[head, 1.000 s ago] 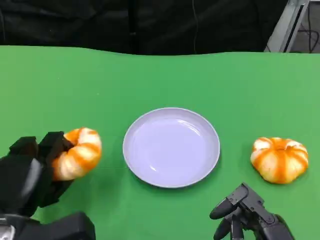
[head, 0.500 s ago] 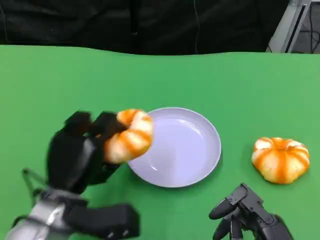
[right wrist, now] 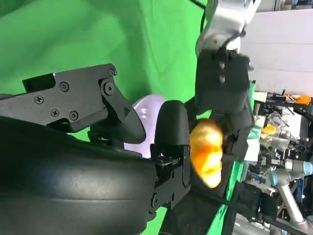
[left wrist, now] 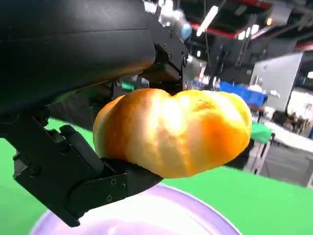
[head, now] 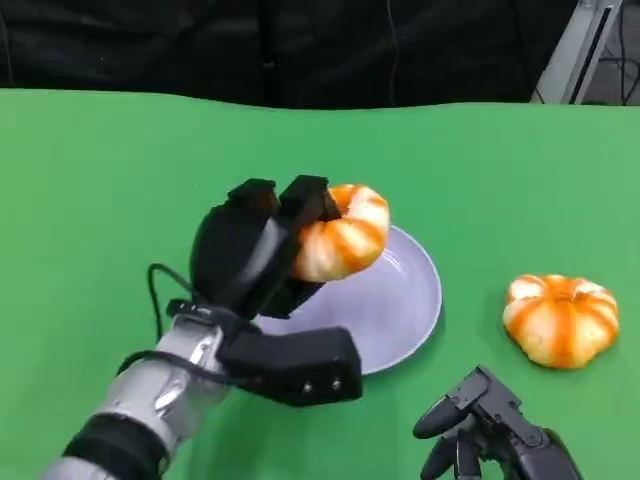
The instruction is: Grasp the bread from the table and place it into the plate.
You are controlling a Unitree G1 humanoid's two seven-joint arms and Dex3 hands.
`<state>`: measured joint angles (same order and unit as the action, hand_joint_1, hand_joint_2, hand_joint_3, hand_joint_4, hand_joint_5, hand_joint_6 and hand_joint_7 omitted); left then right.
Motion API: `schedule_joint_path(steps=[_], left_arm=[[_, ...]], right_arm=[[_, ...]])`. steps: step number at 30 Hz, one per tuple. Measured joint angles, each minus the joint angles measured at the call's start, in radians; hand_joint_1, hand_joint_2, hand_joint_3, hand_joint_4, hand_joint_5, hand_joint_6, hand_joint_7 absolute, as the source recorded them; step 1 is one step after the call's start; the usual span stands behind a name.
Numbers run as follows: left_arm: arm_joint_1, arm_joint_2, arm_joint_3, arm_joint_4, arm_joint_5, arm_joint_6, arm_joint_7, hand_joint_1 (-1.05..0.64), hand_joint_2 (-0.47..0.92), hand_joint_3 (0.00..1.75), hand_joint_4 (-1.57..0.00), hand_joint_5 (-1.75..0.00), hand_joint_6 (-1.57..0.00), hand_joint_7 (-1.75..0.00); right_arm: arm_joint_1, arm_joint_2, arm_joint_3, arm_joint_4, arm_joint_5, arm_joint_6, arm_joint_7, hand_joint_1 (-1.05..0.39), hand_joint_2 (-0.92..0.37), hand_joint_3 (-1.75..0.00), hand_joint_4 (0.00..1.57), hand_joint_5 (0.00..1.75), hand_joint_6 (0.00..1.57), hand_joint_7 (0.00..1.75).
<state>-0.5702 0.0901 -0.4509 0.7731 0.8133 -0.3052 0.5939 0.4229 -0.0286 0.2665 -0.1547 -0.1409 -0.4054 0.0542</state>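
Observation:
My left hand [head: 258,252] grips an orange-and-white bread roll [head: 342,234] and holds it in the air over the left part of the lilac plate [head: 410,300]. In the left wrist view the roll [left wrist: 178,131] sits between the black fingers [left wrist: 73,171], with the plate's rim [left wrist: 161,193] just below. The right wrist view shows the left hand [right wrist: 222,93] with the roll [right wrist: 206,152] from the side. A second roll [head: 560,318] lies on the green table to the right of the plate. My right hand [head: 485,428] rests low at the front right, fingers curled, holding nothing.
The green table [head: 120,170] ends at a dark backdrop at the far edge. A metal stand leg [head: 580,45] rises behind the table's far right corner. A black cable [head: 155,300] loops from my left wrist.
My left hand has carried the roll up and rightward, from the table left of the plate to above the plate. My right hand has stayed put.

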Motion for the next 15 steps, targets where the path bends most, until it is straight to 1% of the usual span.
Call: schedule_joint_path(steps=[1,2,3,4,6,7,10,11,13,15], left_arm=[[-0.008,-0.005,-0.004,-0.001,-0.012,0.023,-0.059,-0.3,0.83,0.48,-0.56,-1.25,-0.62,-0.69],[-0.014,-0.008,-0.008,-0.003,-0.022,0.041,-0.106,-0.32,0.87,0.38,-0.48,-1.07,-0.56,-0.53],[-0.019,-0.009,-0.013,-0.007,-0.029,0.062,-0.159,-0.34,0.9,0.3,-0.38,-0.94,-0.49,-0.42],[-0.022,-0.01,-0.018,-0.012,-0.033,0.081,-0.205,-0.4,0.91,0.25,-0.24,-0.81,-0.39,-0.31],[-0.022,-0.008,-0.03,-0.03,-0.036,0.117,-0.291,-0.48,0.92,0.23,-0.1,-0.72,-0.29,-0.23],[-0.022,-0.005,-0.035,-0.041,-0.036,0.132,-0.322,-0.57,0.92,0.29,-0.04,-0.61,-0.24,-0.19],[-0.022,0.01,-0.053,-0.086,-0.035,0.184,-0.42,-0.66,0.92,0.36,0.0,-0.45,-0.18,-0.14],[-0.022,0.013,-0.057,-0.095,-0.035,0.198,-0.446,-0.7,0.92,0.4,0.0,-0.35,-0.15,-0.12],[-0.022,0.023,-0.069,-0.118,-0.035,0.226,-0.511,-0.77,0.92,0.46,0.0,-0.21,-0.12,-0.1],[-0.022,0.031,-0.079,-0.136,-0.035,0.255,-0.581,-0.81,0.92,0.49,0.0,-0.15,-0.11,-0.09]], right_arm=[[0.0,0.0,0.0,0.0,-0.001,0.0,-0.001,-0.06,-0.92,-1.21,0.42,1.75,0.2,1.75],[0.0,0.0,0.0,0.0,-0.003,0.0,-0.001,-0.06,-0.92,-1.21,0.42,1.75,0.2,1.75],[0.0,0.0,0.0,0.001,-0.004,0.0,-0.002,-0.06,-0.92,-1.21,0.42,1.75,0.2,1.75],[0.001,0.001,0.0,0.0,-0.005,0.0,-0.002,-0.06,-0.92,-1.21,0.42,1.75,0.2,1.75],[0.002,0.003,0.001,0.0,-0.005,0.0,-0.003,-0.05,-0.92,-1.2,0.42,1.75,0.2,1.75],[0.003,0.003,0.001,0.0,-0.005,0.0,-0.003,-0.05,-0.92,-1.2,0.42,1.75,0.2,1.75],[0.002,0.003,0.003,0.0,-0.005,-0.003,-0.003,-0.04,-0.92,-1.21,0.43,1.75,0.2,1.75],[0.002,0.003,0.003,0.001,-0.005,-0.006,-0.003,-0.04,-0.92,-1.21,0.43,1.75,0.2,1.75],[0.003,0.002,0.003,0.0,-0.005,-0.008,-0.002,-0.05,-0.92,-1.2,0.43,1.75,0.2,1.75],[0.003,0.001,0.003,0.0,-0.003,-0.008,-0.002,-0.05,-0.92,-1.2,0.43,1.75,0.2,1.75]])
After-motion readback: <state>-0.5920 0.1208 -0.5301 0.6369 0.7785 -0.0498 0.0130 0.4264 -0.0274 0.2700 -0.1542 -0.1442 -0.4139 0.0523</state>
